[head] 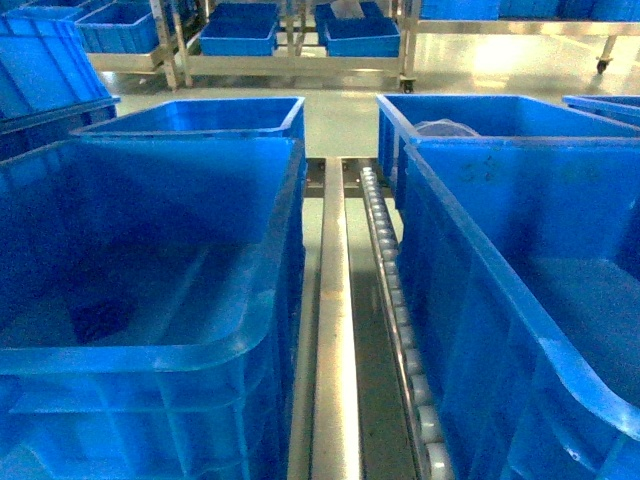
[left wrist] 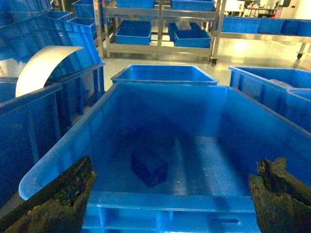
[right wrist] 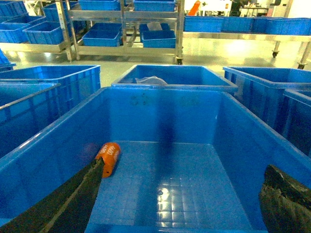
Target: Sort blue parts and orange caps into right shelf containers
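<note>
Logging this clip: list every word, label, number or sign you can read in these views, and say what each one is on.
No text here can be read for certain.
Small round orange plastic cap, lying in the right-hand big blue plastic bin: pale print on its side, too blurred to read.
Far wall of that bin: faint embossed marks, illegible.
Dark blue blocky part in the left-hand big blue plastic bin: no markings visible.
</note>
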`<state>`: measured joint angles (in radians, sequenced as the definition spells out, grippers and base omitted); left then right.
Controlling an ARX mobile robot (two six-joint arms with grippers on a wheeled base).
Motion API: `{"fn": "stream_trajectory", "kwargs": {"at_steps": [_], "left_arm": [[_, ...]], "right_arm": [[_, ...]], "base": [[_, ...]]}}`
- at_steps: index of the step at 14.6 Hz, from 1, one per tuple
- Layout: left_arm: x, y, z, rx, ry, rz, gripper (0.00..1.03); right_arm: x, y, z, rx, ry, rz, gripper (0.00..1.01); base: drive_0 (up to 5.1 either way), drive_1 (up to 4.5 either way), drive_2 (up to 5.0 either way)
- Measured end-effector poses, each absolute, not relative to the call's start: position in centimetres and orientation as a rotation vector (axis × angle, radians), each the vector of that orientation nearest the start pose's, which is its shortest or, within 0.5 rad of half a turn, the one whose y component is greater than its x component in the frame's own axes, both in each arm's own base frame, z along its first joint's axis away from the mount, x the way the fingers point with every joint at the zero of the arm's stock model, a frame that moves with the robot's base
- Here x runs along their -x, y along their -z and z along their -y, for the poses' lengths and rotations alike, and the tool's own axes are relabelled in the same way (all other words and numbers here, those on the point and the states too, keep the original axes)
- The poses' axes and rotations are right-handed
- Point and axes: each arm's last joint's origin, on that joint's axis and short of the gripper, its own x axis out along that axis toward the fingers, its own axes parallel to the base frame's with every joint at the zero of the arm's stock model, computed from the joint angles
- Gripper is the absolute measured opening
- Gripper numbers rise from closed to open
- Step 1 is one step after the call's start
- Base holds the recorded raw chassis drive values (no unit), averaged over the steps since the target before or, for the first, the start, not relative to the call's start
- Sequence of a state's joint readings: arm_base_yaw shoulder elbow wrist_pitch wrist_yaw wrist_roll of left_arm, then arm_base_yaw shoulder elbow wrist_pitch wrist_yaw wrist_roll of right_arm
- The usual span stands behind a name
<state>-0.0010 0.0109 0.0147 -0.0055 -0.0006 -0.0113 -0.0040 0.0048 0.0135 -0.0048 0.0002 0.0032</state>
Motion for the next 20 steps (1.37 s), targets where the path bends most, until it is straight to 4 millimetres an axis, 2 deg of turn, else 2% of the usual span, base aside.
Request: {"fn": "stream_trajectory", "kwargs": {"at_steps": [20], "left_arm": [[-9.75, -16.71, 0.01, 0.011, 0.0, -0.002, 0.98]], "right_arm": [[-9.72, -16.73, 0.04, -0.003, 0.004, 0.004, 0.98]], "base": [[0.0, 0.0, 0.0]]}}
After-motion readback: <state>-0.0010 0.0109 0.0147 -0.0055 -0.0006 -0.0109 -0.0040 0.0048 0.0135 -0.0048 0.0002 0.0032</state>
